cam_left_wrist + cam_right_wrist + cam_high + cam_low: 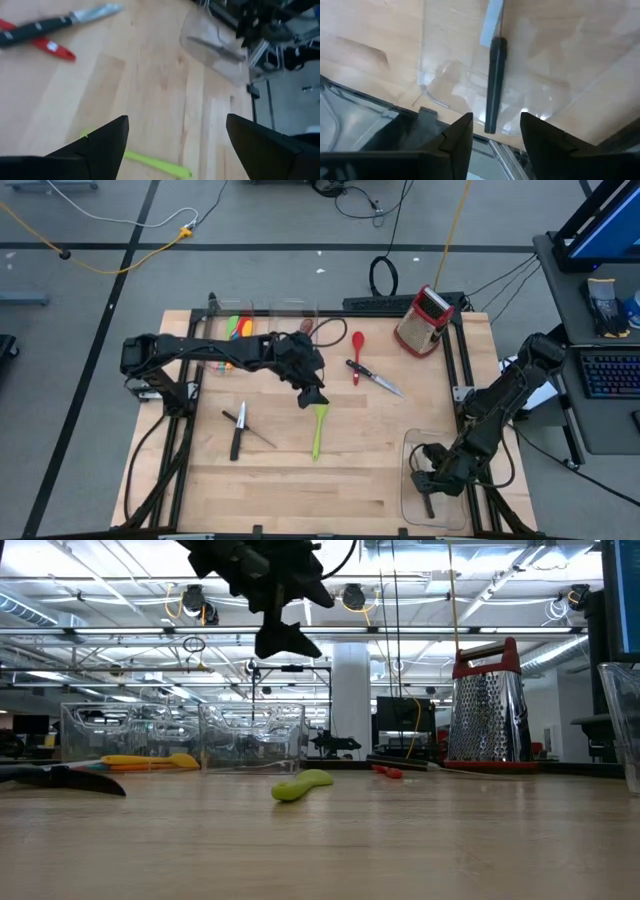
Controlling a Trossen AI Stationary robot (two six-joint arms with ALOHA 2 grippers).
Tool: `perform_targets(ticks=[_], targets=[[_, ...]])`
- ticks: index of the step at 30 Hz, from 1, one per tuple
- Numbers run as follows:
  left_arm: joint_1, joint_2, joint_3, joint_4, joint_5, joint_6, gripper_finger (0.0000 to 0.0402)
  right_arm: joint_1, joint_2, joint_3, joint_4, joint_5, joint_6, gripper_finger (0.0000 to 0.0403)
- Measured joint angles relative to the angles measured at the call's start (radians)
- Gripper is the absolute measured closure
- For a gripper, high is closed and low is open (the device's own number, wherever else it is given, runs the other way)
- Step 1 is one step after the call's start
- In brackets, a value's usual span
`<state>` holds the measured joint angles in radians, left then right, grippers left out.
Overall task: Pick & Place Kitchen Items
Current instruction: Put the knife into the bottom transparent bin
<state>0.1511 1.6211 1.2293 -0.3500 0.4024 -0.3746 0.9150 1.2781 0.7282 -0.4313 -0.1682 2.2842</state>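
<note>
A lime-green spatula (pixel 318 430) lies flat on the wooden table, also seen in the low view (pixel 300 785). My left gripper (pixel 312 395) hangs open well above its far end (pixel 285 640); the spatula's handle (pixel 150 164) shows below the spread fingers. My right gripper (pixel 425 480) is open, low over a clear bin (pixel 450 442) at the near right. A black-handled knife (pixel 495 85) lies on the bin's floor, its handle end between the fingers without touching them. A red spoon (pixel 357 350) and a steel knife (pixel 377 379) lie near the table's middle.
A black-handled knife and a thin dark rod lie crossed to the near left. Clear bins (pixel 250 330) holding yellow, green and orange utensils stand at the far edge. A red-and-silver box grater (pixel 425 320) stands at the far right. Bare wood lies along the near edge.
</note>
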Motion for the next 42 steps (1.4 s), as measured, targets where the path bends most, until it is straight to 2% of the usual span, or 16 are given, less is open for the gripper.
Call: perform_targets(ticks=[5,14,19,22,26,28,31,35,39,42], targets=[[-0.046,0.000,0.000,-0.110,0.001,-0.034,0.0045,0.003,-0.017,0.000,0.001,0.093,-0.026,0.0237],[-0.152,0.000,0.000,-0.416,0.000,-0.224,0.0023,0.003,-0.108,0.000,-0.001,0.104,-0.094,0.0249],[-0.216,0.000,0.000,-0.625,-0.005,-0.311,0.0014,0.003,-0.179,0.000,0.000,0.205,-0.183,0.0247],[-0.255,0.000,0.000,-0.756,-0.048,-0.382,0.0015,0.003,-0.221,0.000,0.000,0.261,-0.257,0.0246],[-0.303,0.000,0.000,-0.898,-0.159,-0.480,0.0017,0.003,-0.271,0.000,0.000,0.324,-0.359,0.0246],[-0.325,0.000,0.000,-0.931,-0.198,-0.499,0.0014,0.003,-0.292,0.000,0.000,0.345,-0.402,0.0246],[-0.352,0.000,0.000,-0.943,-0.203,-0.519,0.0008,0.003,-0.315,0.000,0.001,0.361,-0.471,0.0246],[-0.395,0.000,0.000,-0.949,-0.231,-0.648,0.0002,0.003,-0.329,0.000,0.001,0.377,-0.540,0.0246],[-0.445,0.000,0.000,-0.963,-0.307,-0.779,0.0004,0.003,-0.332,0.000,0.003,0.377,-0.577,0.0246],[-0.475,0.000,0.000,-0.986,-0.329,-0.831,0.0004,0.003,-0.332,0.000,0.009,0.375,-0.595,0.0246]])
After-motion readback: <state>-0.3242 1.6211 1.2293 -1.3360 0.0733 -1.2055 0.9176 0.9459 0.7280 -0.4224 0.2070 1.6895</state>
